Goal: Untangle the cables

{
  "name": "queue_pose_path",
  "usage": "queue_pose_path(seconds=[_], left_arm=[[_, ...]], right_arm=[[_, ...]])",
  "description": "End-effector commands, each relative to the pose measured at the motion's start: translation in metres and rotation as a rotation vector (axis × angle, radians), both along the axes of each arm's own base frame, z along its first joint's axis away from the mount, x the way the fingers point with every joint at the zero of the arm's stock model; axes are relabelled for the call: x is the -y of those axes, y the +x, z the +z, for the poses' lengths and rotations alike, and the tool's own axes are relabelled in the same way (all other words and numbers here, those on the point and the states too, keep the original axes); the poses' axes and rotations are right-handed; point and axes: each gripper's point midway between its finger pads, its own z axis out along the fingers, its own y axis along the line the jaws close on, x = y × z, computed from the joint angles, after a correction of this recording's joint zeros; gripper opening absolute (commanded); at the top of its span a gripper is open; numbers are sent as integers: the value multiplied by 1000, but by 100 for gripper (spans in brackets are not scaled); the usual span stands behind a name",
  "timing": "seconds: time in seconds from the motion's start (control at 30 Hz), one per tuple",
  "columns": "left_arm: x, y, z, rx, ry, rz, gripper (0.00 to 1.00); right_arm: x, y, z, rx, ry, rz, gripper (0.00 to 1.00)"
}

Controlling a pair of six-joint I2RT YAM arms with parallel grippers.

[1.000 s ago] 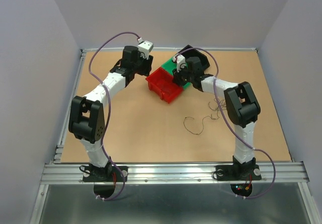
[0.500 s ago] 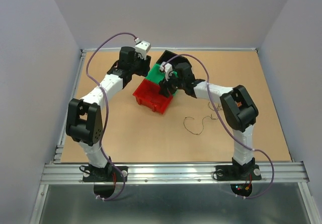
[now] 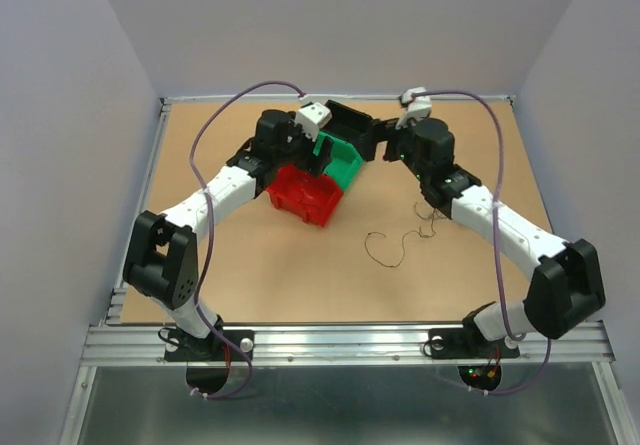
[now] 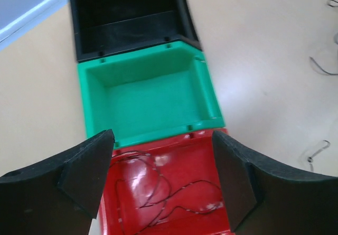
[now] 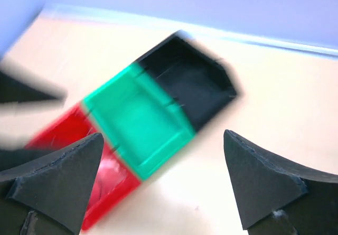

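Note:
Three joined bins lie at the back middle: red [image 3: 305, 195], green [image 3: 342, 162] and black [image 3: 350, 125]. A thin dark cable [image 4: 158, 193] lies curled inside the red bin [image 4: 200, 161]. More hair-thin cables lie loose on the table, one loop [image 3: 386, 249] and a small clump [image 3: 432, 215]; the left wrist view shows bits of them [image 4: 321, 66] at its right edge. My left gripper [image 4: 162, 153] hangs open over the red bin, holding nothing. My right gripper [image 5: 162, 140] is open and empty beside the bins, in a blurred view of the green bin [image 5: 137, 121].
Low rails edge the brown table [image 3: 260, 275] at the back and the left. The black bin [image 4: 129, 18] and the green bin [image 4: 148, 95] hold nothing. Purple arm cables [image 3: 500, 175] arch above both arms.
My right arm has swung off the bins toward the back right and its jaws have opened wide. The left gripper has shifted right over the red bin and opened further.

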Motion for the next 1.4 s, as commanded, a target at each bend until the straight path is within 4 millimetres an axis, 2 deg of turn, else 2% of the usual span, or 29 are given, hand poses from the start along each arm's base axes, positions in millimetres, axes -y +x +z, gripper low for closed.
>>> queue_pose_path(seconds=[0.0,0.03,0.07,0.1,0.13,0.17,0.2,0.23,0.27,0.3,0.33,0.37,0.43,0.47,0.57,0.6,0.63,0.73,0.77,0.83,0.87,0.93,0.97,1.0,1.1,1.13,1.23,1.3,1.37], left_arm=[[54,-34,16,85,-2,-138,88],[65,-41,12,73,2,-163,88],[78,-50,6,58,12,-192,89],[97,-66,3,51,16,-240,89],[111,-71,-4,33,24,-265,90],[120,-79,-9,17,30,-292,92],[137,-95,-12,6,32,-342,94],[149,-100,-19,-9,41,-368,95],[157,-106,-25,-18,50,-388,96],[173,-118,-23,-13,52,-422,96],[183,-123,-37,-33,75,-438,97],[191,-129,-44,-38,93,-456,97],[212,-141,-58,-49,122,-484,97],[218,-147,-64,-57,137,-498,97],[237,-159,-81,-75,167,-526,97],[240,-155,-81,-59,179,-506,96],[242,-153,-93,-68,202,-490,96],[246,-147,-107,-74,232,-472,95],[247,-147,-110,-74,236,-479,93],[247,-150,-117,-98,251,-492,79],[247,-151,-118,-100,257,-499,55],[246,-148,-115,-88,262,-488,30],[244,-147,-113,-83,265,-481,12],[243,-146,-109,-74,261,-472,0],[236,-142,-82,-29,232,-454,0],[233,-140,-74,-15,222,-447,0],[216,-137,-29,38,160,-424,0],[203,-130,-4,59,118,-400,0],[196,-126,10,64,88,-390,0]], right_arm=[[115,2,21,11,194,-514,100],[127,-2,24,12,249,-558,100],[148,-6,27,24,275,-613,100],[164,-13,20,23,283,-669,100],[176,-23,29,46,317,-710,100],[186,-28,31,55,326,-750,100],[199,-35,27,62,326,-813,100],[207,-44,38,90,360,-839,100],[216,-51,39,105,370,-881,100],[221,-59,35,109,381,-902,100],[224,-65,40,127,421,-911,100],[229,-79,54,168,464,-906,100],[230,-91,56,185,476,-882,100],[232,-101,67,218,503,-866,100],[236,-113,69,239,495,-863,100],[239,-117,70,247,496,-867,100],[240,-119,71,250,495,-871,100],[238,-119,71,244,491,-857,100],[236,-118,70,240,487,-848,100],[234,-117,70,237,487,-835,100],[233,-117,70,237,487,-833,100],[233,-118,69,236,481,-827,100],[232,-118,70,237,474,-821,100],[228,-117,70,234,469,-795,100],[215,-114,73,231,428,-712,100],[201,-112,74,220,414,-629,100],[171,-107,76,216,364,-454,100],[159,-107,77,229,350,-380,99],[156,-108,79,245,346,-354,99]])
